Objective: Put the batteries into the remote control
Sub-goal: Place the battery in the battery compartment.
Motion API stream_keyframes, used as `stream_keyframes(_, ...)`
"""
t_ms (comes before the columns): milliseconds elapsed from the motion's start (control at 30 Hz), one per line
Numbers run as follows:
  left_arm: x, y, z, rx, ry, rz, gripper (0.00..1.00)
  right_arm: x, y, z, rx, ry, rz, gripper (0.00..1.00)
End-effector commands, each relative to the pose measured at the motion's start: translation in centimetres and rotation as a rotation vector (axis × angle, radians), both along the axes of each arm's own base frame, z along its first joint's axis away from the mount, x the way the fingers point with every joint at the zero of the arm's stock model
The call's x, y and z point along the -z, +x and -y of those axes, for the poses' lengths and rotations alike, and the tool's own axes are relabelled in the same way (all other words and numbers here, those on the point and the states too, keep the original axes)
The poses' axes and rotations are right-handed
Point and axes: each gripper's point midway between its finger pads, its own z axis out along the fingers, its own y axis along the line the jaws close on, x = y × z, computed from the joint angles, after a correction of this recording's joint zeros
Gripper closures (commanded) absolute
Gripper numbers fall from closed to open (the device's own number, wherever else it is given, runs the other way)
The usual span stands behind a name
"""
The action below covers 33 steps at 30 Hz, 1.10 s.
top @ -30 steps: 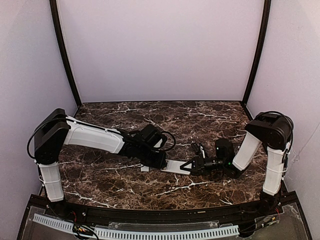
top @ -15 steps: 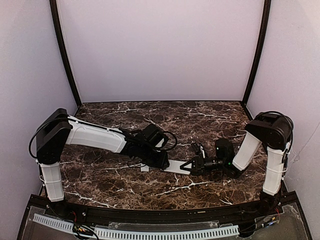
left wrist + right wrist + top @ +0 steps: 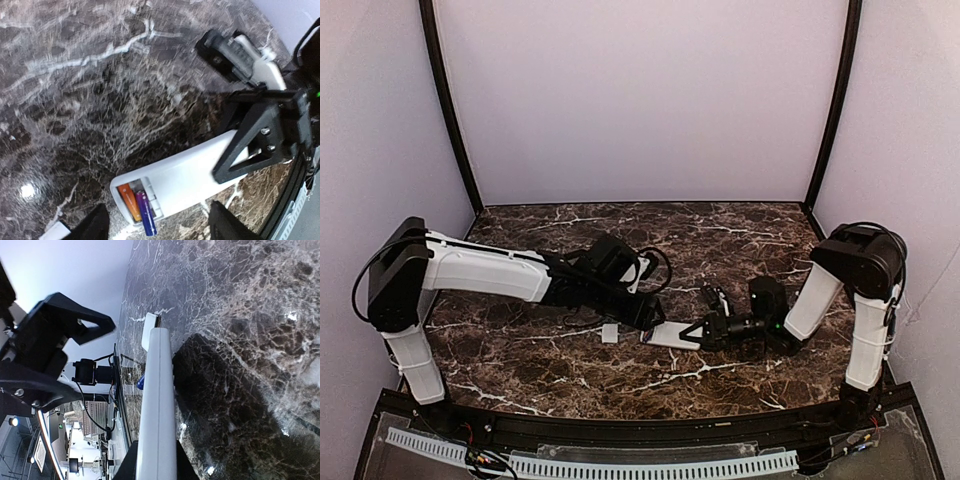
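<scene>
Remote control [image 3: 195, 175] in right pincer [image 3: 695, 333]; orange battery [image 3: 128, 200] inside, blue battery [image 3: 146, 218] only partly in

Overhead plus wrist close-ups (remote [image 3: 672, 335] shared)

White shells on left arm [image 3: 480, 270] and right arm [image 3: 817, 298], black joints, looped black cables [image 3: 655, 268], green LED [image 3: 776, 326], screwed triangular black fingers [image 3: 272, 140].

Right claw [image 3: 693, 332] clamps remote control [image 3: 671, 337]; left claw [image 3: 655, 322] at its end.
</scene>
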Motion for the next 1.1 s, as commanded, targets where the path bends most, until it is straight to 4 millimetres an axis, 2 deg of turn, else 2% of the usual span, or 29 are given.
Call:
stream_keyframes(0, -5.6, -0.1, -0.7, 0.169, -0.075, 0.246, 0.23, 0.3, -0.9, -0.3, -0.058, -0.019, 0.000, 1.00)
stream_keyframes(100, -6.2, -1.0, -1.5, 0.303, -0.075, 0.383, 0.20, 0.3, -1.1, -0.3, -0.088, -0.035, 0.003, 1.00)
stream_keyframes(233, -5.6, -2.7, -2.3, 0.485, -0.049, 0.509, 0.28, 0.3, -1.0, -0.6, -0.133, -0.060, 0.029, 1.00)
stream_keyframes(500, -0.9, -6.3, -4.0, 0.785, 0.030, 0.579, 0.44, 0.6, -1.2, -1.0, -0.197, -0.087, 0.029, 1.00)
stream_keyframes(633, 0.5, -6.3, -3.9, 0.836, 0.056, 0.605, 0.60, 0.7, -1.3, -1.0, -0.209, -0.088, 0.025, 1.00)
stream_keyframes(900, 1.7, -6.1, -3.1, 0.880, 0.059, 0.647, 0.71, 0.8, -1.3, -1.0, -0.212, -0.088, 0.017, 1.00)
stream_keyframes(1067, 2.1, -6.1, -2.8, 0.902, 0.071, 0.660, 0.73, 0.9, -1.4, -1.0, -0.214, -0.087, 0.013, 1.00)
